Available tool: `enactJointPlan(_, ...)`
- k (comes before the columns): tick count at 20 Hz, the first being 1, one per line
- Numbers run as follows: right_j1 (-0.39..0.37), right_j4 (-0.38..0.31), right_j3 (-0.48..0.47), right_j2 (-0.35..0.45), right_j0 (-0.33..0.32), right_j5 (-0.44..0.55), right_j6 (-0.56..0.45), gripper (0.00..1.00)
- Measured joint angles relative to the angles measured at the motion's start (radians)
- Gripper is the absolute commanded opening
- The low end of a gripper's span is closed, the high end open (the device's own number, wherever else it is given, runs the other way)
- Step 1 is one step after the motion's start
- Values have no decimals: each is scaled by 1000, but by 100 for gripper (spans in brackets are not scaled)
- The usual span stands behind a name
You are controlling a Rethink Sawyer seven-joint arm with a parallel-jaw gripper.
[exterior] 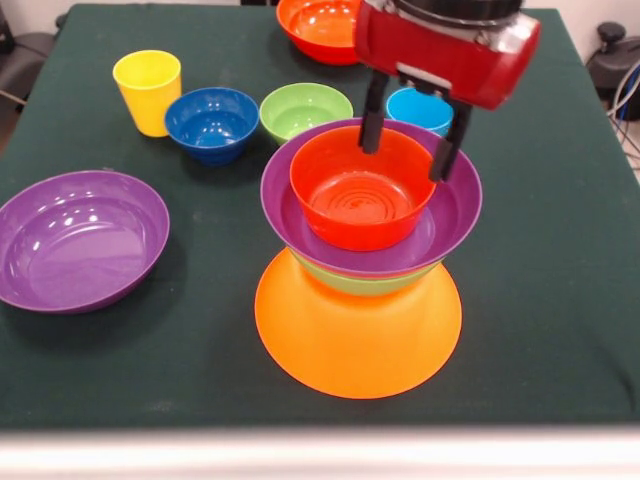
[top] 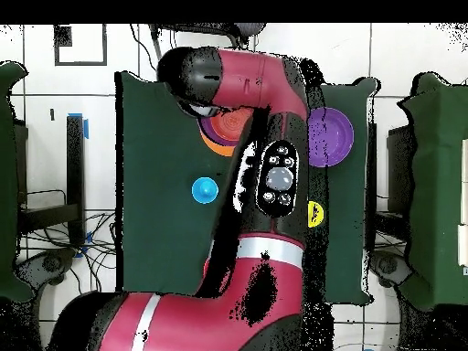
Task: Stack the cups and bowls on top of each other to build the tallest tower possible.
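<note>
gripper [exterior: 408,140]: 2 black fingers spread apart, tips above the red-orange bowl, neither finger inside it; not pinching it as far as the front view shows.
arm [top: 265,164]: red and black, comes down from the top in the front view; in the overhead view it covers most of the table's middle.
red-orange bowl [exterior: 362,190]: upright, top of the tower, nested in the purple bowl.
purple bowl in tower [exterior: 452,215]: upright, wider than the red-orange bowl, sits on a green bowl.
green bowl in tower [exterior: 350,282]: only its lower rim shows under the purple one.
orange bowl [exterior: 355,335]: big, upturned, base of the tower, on the table near the front edge.
tower in overhead view: mostly hidden by the arm, only the red-orange bowl and an orange and purple edge show.
light blue cup [exterior: 420,108]: just behind the tower, partly hidden by the gripper.
second green bowl [exterior: 305,110]: upright, behind the tower to the left.
dark blue bowl [exterior: 212,123]: upright, just beside the green bowl.
yellow cup [exterior: 148,90]: upright, left of the dark blue bowl.
second purple bowl [exterior: 80,240]: large, upright, alone at the left.
second red-orange bowl [exterior: 318,28]: far edge, partly behind the arm.
table [exterior: 560,300]: dark green cloth.
</note>
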Motion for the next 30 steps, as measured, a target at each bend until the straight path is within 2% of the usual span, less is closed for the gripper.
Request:
enactJointPlan(5,-46,0,52,0,-33,0,0,100)
enactJointPlan(14,-146,-2,217,5,-141,-16,0,100)
enactJointPlan(17,-170,-2,276,9,-177,-49,0,100)
enactJointPlan(22,-209,-24,411,26,-259,-181,0,100)
enactJointPlan(30,-231,-87,540,61,-337,-300,0,100)
